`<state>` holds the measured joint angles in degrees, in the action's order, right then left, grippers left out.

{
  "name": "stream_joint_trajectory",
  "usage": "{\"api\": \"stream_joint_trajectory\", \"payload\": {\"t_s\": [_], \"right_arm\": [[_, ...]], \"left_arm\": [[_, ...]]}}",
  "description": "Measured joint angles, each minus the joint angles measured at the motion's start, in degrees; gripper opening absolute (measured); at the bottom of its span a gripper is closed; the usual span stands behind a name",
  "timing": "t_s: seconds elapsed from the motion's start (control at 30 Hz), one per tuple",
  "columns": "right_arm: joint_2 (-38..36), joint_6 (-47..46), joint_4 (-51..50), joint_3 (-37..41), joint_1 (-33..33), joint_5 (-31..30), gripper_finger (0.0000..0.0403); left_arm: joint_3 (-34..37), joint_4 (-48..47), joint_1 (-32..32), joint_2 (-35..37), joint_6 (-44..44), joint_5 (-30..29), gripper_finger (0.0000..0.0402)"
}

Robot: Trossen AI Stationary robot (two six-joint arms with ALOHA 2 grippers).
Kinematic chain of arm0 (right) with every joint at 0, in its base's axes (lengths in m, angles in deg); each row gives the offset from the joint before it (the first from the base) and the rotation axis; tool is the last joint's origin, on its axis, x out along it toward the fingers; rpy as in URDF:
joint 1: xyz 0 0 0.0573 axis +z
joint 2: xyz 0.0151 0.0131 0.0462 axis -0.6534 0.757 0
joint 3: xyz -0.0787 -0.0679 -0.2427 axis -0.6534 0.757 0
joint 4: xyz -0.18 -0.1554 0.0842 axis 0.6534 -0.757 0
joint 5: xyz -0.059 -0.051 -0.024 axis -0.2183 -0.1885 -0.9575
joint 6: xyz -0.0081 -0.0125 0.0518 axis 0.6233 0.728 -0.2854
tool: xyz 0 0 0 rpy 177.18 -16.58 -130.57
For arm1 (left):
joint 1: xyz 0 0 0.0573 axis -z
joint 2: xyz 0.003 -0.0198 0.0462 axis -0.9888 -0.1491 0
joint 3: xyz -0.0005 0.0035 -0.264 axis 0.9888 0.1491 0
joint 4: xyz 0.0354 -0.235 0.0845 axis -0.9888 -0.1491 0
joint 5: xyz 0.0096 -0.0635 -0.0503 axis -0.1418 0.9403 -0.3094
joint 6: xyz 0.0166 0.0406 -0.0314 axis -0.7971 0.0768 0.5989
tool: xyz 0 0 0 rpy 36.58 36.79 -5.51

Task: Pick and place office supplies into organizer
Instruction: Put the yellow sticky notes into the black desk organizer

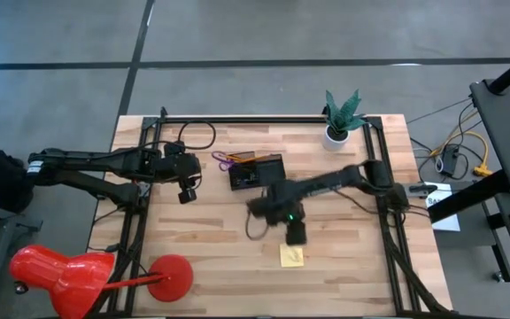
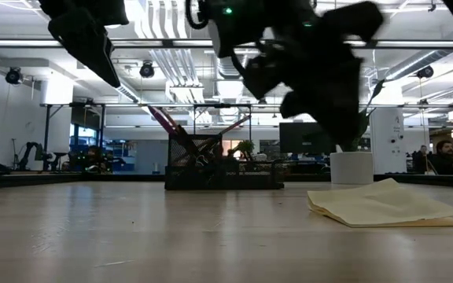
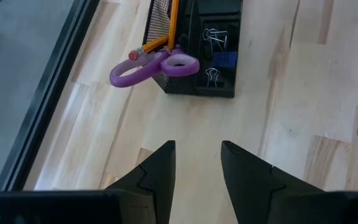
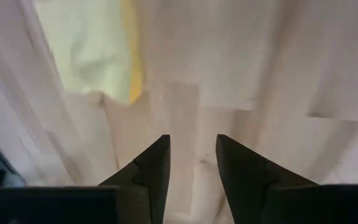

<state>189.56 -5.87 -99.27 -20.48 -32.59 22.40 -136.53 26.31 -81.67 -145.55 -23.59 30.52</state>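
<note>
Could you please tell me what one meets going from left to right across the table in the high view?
Left gripper → purple-handled scissors → black organizer → yellow sticky-note pad → white pot with the green plant.

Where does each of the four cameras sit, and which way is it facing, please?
High view: above the table, looking straight down; both arms show, left tool and right tool.
Low view: at tabletop height, looking level past the organizer into the room; arms hang in from above.
Left wrist view: behind the open left tool, facing the organizer and scissors.
Right wrist view: behind the open right tool, facing the sticky-note pad.
Shared: the high, low and left wrist views all show the organizer.
</note>
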Motion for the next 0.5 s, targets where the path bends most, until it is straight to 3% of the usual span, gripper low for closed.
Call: {"api": "stream_joint_trajectory", "payload": {"t_s": [0.2, 0.5], "right_arm": [[0.0, 1.64, 8.68, 6.11, 7.26, 0.05, 0.0121], [-0.15, -7.35, 18.83, 8.84, 7.57, -1.53, 0.0121]], "left_arm": [[0.04, 0.0, 0.01, 0.0, 0.09, 0.01, 0.0114], [0.07, 0.03, 0.0, 0.0, 0.05, 0.02, 0.0114]]}}
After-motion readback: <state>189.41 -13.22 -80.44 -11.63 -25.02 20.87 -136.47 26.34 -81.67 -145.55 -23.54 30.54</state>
